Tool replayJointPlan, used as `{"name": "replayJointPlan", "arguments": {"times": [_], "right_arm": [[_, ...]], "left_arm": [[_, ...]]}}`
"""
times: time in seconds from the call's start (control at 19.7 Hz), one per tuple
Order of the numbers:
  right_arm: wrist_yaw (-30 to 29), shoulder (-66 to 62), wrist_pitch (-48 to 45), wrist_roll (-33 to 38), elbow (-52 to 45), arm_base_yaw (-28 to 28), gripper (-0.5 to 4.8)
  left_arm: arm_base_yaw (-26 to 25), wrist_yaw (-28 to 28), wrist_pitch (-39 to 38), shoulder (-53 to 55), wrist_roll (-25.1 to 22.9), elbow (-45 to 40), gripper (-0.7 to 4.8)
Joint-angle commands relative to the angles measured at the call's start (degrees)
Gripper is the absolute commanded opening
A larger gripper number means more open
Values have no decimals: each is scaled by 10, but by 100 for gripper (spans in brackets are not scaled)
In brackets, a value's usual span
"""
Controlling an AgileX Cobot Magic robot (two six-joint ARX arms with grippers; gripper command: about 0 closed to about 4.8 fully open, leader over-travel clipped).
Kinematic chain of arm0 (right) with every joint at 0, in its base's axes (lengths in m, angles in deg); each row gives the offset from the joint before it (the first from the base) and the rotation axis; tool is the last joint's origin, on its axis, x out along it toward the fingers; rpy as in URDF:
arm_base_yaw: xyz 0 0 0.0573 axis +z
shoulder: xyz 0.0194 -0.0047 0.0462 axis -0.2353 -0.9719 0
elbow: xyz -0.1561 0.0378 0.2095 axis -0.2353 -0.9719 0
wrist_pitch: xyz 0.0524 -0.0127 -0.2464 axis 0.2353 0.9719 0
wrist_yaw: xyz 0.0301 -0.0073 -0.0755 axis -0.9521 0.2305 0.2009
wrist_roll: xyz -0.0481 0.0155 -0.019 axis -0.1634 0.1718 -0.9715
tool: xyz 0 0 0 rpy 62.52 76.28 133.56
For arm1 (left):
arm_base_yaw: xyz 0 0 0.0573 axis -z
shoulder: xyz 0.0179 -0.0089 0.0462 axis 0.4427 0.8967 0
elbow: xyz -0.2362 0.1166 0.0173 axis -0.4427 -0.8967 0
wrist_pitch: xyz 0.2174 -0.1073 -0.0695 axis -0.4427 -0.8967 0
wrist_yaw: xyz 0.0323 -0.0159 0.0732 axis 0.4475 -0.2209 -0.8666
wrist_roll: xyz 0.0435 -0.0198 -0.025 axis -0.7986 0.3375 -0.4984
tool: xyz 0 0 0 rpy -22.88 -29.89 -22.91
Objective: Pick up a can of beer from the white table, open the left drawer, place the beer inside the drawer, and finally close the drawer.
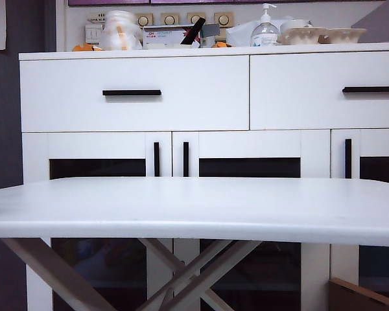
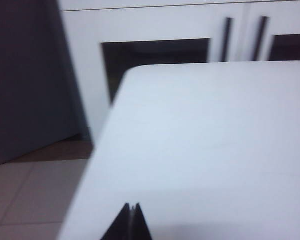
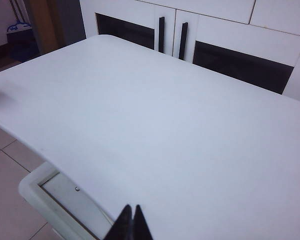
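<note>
Jaws together on both grippers, left gripper (image 2: 133, 220) and right gripper (image 3: 130, 222), over bench (image 1: 194, 207) near edge; beer can unseen, left drawer (image 1: 135, 92) shut beyond.

Smooth satin-white table (image 1: 194, 207), matt white drawer front (image 1: 135, 94) with black bar handle (image 1: 131, 92), dark glass doors (image 1: 249, 168), clear plastic pump bottle (image 1: 265, 30)

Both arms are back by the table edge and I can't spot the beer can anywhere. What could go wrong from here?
1. No can shows on the white table or elsewhere; it may be inside the left drawer, which looks closed, but nothing confirms that.
2. The left gripper and right gripper, both shut, sit low at the table edge; a sweep might clip it.
</note>
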Motion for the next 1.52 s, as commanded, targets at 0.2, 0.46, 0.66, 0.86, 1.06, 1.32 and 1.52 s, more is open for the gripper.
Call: {"name": "replayJointPlan", "arguments": {"times": [0.2,0.46,0.66,0.86,1.06,1.32,1.52], "right_arm": [[0,0,-10,2,3,0,-5],[0,0,-10,2,3,0,-5],[0,0,-10,2,3,0,-5],[55,0,-138,-3,-45,-23,-5],[57,0,-327,-2,-147,-154,-5],[57,19,-363,-2,-234,-225,-5],[52,45,-373,2,-289,-233,-5]], "left_arm": [[4,3,3,0,3,1,-5],[4,3,3,0,3,1,-5],[4,3,3,0,3,1,-5],[4,3,3,0,3,1,-5],[4,3,3,0,3,1,-5],[4,3,3,0,3,1,-5],[4,3,2,0,3,1,-5]]}}
